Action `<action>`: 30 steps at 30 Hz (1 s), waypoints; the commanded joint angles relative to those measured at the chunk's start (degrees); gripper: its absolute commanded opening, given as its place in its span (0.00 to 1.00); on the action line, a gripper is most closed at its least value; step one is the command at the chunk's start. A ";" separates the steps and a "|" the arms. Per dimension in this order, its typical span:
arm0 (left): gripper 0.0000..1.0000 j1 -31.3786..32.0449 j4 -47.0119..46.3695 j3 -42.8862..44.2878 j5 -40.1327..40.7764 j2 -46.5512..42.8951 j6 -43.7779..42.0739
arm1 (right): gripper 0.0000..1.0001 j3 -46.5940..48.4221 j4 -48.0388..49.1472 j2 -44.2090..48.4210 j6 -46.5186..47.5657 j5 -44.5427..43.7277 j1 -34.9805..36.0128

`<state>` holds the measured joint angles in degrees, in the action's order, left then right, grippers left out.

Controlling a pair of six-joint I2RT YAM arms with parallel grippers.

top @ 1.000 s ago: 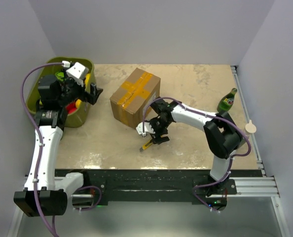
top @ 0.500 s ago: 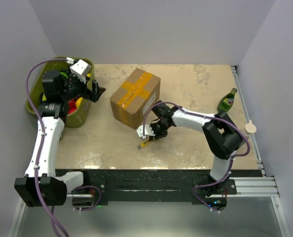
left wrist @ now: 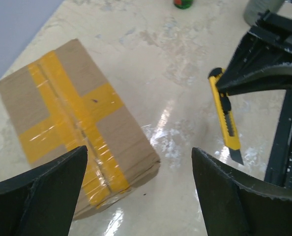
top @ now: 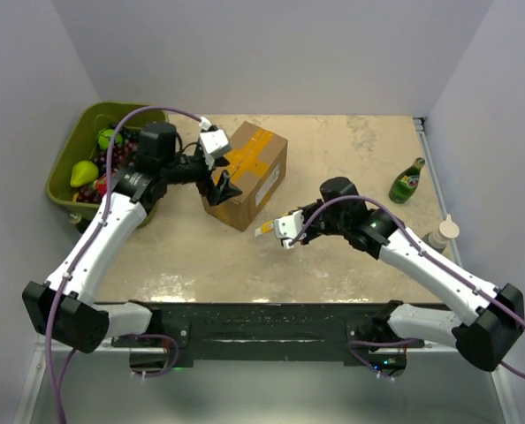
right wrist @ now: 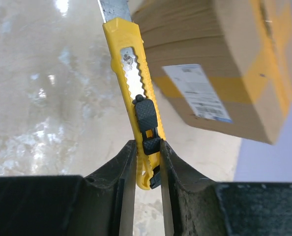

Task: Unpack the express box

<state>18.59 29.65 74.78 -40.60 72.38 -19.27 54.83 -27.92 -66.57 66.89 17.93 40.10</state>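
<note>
We can read nothing; the white shipping label (right wrist: 197,92) on the express box (right wrist: 244,44) carries print too blurred for us to make out.

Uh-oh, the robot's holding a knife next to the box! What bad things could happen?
The right gripper pinches the yellow knife only near its back end, so it might twist or slip against the tape. Its blade is out, and the open left gripper sits right by the express box, so they could bump. A deep cut might hurt whatever's inside.
</note>
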 commanded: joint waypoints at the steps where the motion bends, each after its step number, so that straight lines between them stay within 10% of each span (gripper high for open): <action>1: 0.91 3.82 1.12 1.41 -6.77 1.97 0.71 | 0.12 2.30 4.27 1.44 -5.54 -4.74 -0.02; 21: 0.83 6.46 -2.75 7.04 -22.59 17.88 15.57 | 0.11 6.87 11.75 3.37 -1.07 -8.35 0.07; 30: 0.32 6.90 -5.56 7.39 -28.74 20.43 18.47 | 0.12 5.20 13.07 4.95 3.06 -6.86 0.51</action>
<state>24.91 27.42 79.96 -64.66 92.71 -3.05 59.55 -18.15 -63.26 67.24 10.02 40.18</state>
